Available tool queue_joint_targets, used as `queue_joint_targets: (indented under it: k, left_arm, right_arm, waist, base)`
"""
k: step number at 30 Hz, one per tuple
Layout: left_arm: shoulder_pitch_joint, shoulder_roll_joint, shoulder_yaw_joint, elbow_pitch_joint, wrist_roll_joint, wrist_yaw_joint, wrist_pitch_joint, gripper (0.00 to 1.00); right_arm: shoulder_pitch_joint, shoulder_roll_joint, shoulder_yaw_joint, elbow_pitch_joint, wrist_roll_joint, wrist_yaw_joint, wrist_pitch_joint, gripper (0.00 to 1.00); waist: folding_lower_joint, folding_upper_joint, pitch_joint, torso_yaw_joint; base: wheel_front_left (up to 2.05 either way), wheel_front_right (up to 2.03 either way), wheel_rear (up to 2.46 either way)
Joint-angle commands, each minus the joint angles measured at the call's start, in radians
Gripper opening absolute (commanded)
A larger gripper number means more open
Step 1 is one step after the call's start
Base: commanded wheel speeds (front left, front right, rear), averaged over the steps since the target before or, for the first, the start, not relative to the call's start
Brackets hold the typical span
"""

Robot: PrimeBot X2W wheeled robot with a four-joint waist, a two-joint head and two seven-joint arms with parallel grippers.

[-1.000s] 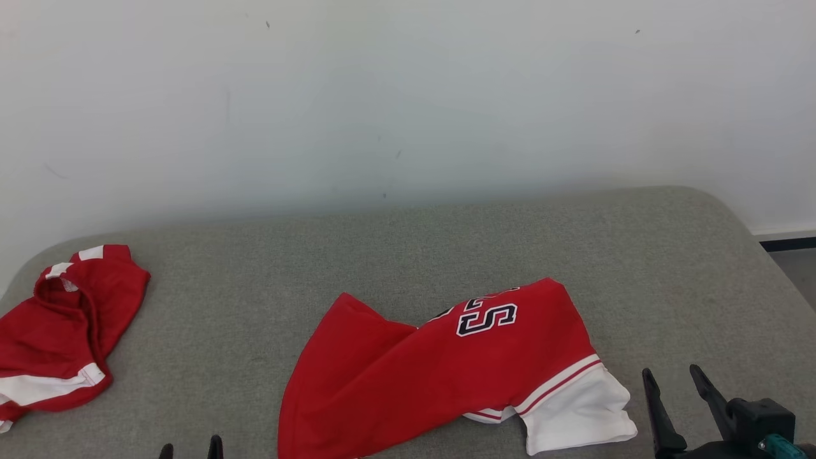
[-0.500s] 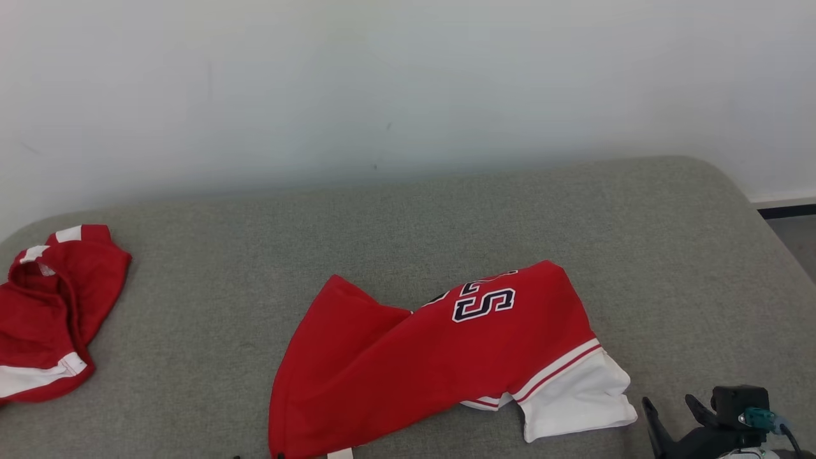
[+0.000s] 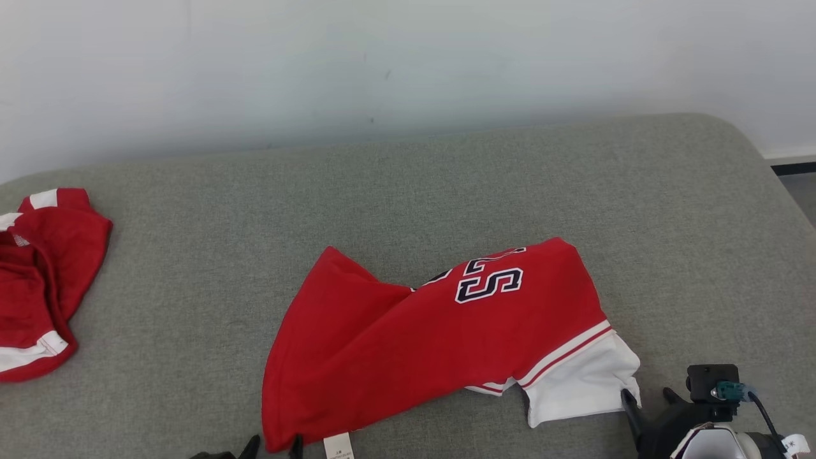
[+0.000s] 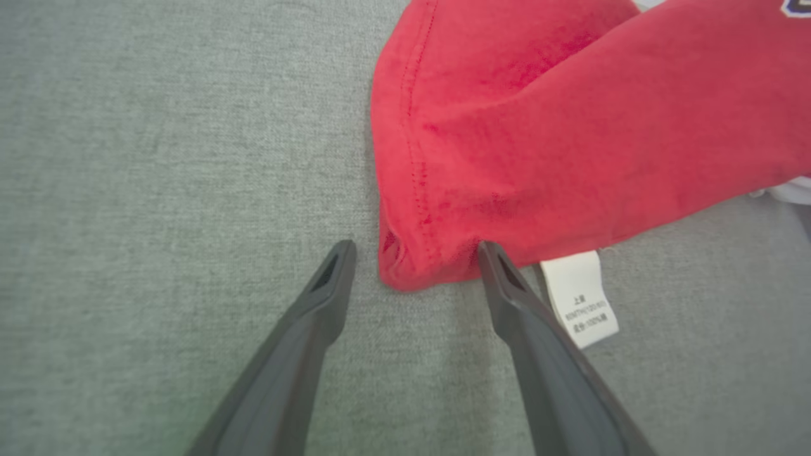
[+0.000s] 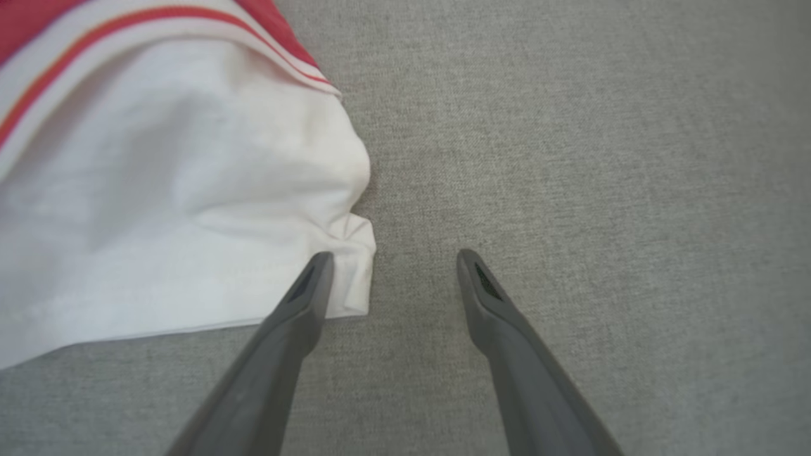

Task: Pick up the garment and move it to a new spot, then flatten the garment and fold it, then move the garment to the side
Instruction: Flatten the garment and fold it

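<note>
Left gripper (image 4: 415, 253) hangs spread wide and empty, with the near hem corner of the red garment (image 3: 408, 344) lying between its two dark fingers. One finger is over the bare grey cushion (image 3: 446, 185), and the other is at the hem edge just beside the white care label (image 4: 580, 297). That placement looks chosen so a pinch would catch the corner rather than a loose fold.

Right gripper (image 5: 394, 256) is likewise spread and holds nothing. One of its fingers overlaps the corner of the white sleeve (image 5: 158, 209) and the other is over bare cushion, which suggests a matching grasp on the opposite end.

With two far-apart corners taken, a lift would likely pull the cloth open. The garment lies twisted and partly doubled over at the near middle of the cushion, lettering up and not yet raised. A second red garment (image 3: 32, 280) sits well apart at the robot's far left.
</note>
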Motion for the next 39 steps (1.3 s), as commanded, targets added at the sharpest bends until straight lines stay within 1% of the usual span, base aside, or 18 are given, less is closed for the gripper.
queue_joint_targets:
  k: [1,5,10,11,12,13,14,15,20,23,26,30,32,34,36,37,39]
  left_arm:
    - [-0.022,0.001,-0.002,0.018,0.000,0.000,-0.008,1.00]
    - [-0.049,0.001,-0.013,0.046,-0.003,-0.002,-0.012,1.00]
    - [-0.079,0.000,-0.028,0.075,-0.009,-0.005,-0.018,1.00]
    - [-0.081,0.000,-0.031,0.080,-0.013,-0.004,-0.021,0.96]
    - [-0.083,0.000,-0.035,0.086,-0.012,-0.004,-0.022,0.53]
    - [-0.084,0.000,-0.039,0.093,-0.014,-0.004,-0.022,0.00]
    - [-0.085,-0.001,-0.042,0.099,-0.019,-0.005,-0.021,0.00]
    - [-0.085,-0.003,-0.046,0.105,-0.022,-0.006,-0.020,0.00]
    - [-0.086,-0.001,-0.047,0.108,-0.044,-0.008,-0.029,0.00]
    - [-0.080,-0.001,-0.036,0.083,-0.080,-0.010,-0.036,0.00]
    - [-0.081,0.000,-0.028,0.034,-0.120,-0.013,-0.040,0.00]
    - [-0.091,0.000,-0.027,-0.064,-0.217,-0.014,-0.015,0.00]
    - [-0.112,0.010,-0.028,-0.129,-0.265,-0.014,0.020,0.00]
    - [-0.141,0.023,-0.041,-0.195,-0.318,-0.014,0.067,0.00]
    - [-0.183,0.036,-0.046,-0.259,-0.372,-0.014,0.123,0.00]
    - [-0.244,0.055,-0.041,-0.309,-0.415,-0.014,0.179,0.00]
    - [-0.325,0.062,-0.025,-0.336,-0.462,-0.013,0.234,0.00]
  right_arm:
    - [-0.021,0.002,0.012,0.020,0.012,-0.003,-0.004,1.00]
    - [-0.046,0.012,0.058,0.071,0.040,-0.002,0.021,1.00]
    - [-0.053,0.031,0.153,0.117,0.095,0.004,0.077,1.00]
    - [-0.052,0.034,0.170,0.124,0.109,0.004,0.088,1.00]
    - [-0.050,0.036,0.189,0.131,0.123,0.005,0.098,0.92]
    - [-0.047,0.038,0.205,0.137,0.134,0.006,0.108,0.43]
    - [-0.046,0.038,0.219,0.141,0.147,0.007,0.117,0.10]
    - [-0.045,0.034,0.228,0.144,0.158,0.007,0.115,0.00]
    - [-0.052,0.006,0.237,0.128,0.204,0.004,0.081,0.00]
    - [-0.062,-0.004,0.220,0.086,0.266,0.003,0.051,0.00]
    - [-0.080,-0.012,0.167,0.005,0.357,0.002,0.010,0.00]
    - [-0.100,-0.047,0.105,-0.144,0.462,0.000,-0.009,0.00]
    - [-0.118,-0.066,0.088,-0.226,0.483,0.000,0.003,0.00]
    - [-0.142,-0.085,0.076,-0.293,0.499,0.000,0.041,0.00]
    - [-0.185,-0.085,0.052,-0.343,0.527,0.000,0.087,0.00]
    - [-0.247,-0.084,0.040,-0.373,0.533,0.000,0.135,0.00]
    - [-0.322,-0.072,0.038,-0.378,0.529,0.000,0.172,0.00]
  waist:
    - [-0.0001,-0.0001,0.020,0.007]
    - [-0.0001,-0.0001,0.042,0.014]
    - [-0.0001,-0.0001,0.064,0.023]
    - [-0.0001,-0.0001,0.068,0.023]
    - [-0.0001,-0.0001,0.070,0.024]
    - [-0.0001,-0.0001,0.071,0.024]
    - [-0.0001,-0.0001,0.072,0.024]
    - [-0.0001,-0.0001,0.073,0.024]
    - [-0.0001,-0.0001,0.063,0.021]
    - [-0.0001,-0.0001,0.046,0.017]
    - [-0.0001,-0.0001,0.026,0.013]
    - [-0.0001,-0.0001,0.006,0.006]
    - [-0.0001,-0.0001,0.003,0.000]
    - [-0.0001,-0.0001,0.008,-0.006]
    - [-0.0001,-0.0001,0.026,-0.014]
    - [-0.0001,-0.0001,0.059,-0.025]
    - [-0.0001,-0.0001,0.103,-0.037]
  base:
    - [0.00,0.00,0.00]
    - [0.00,0.00,0.00]
    - [0.00,0.00,0.00]
    - [0.00,0.00,0.00]
    - [0.00,0.00,0.00]
    - [0.00,0.00,0.00]
    - [0.00,0.00,0.00]
    - [0.00,0.00,0.00]
    - [0.00,0.00,0.00]
    - [0.00,0.00,0.00]
    - [0.00,0.00,0.00]
    - [0.00,0.00,0.00]
    - [0.00,0.00,0.00]
    - [0.00,0.00,0.00]
    - [0.00,0.00,0.00]
    - [0.00,0.00,0.00]
    - [0.00,0.00,0.00]
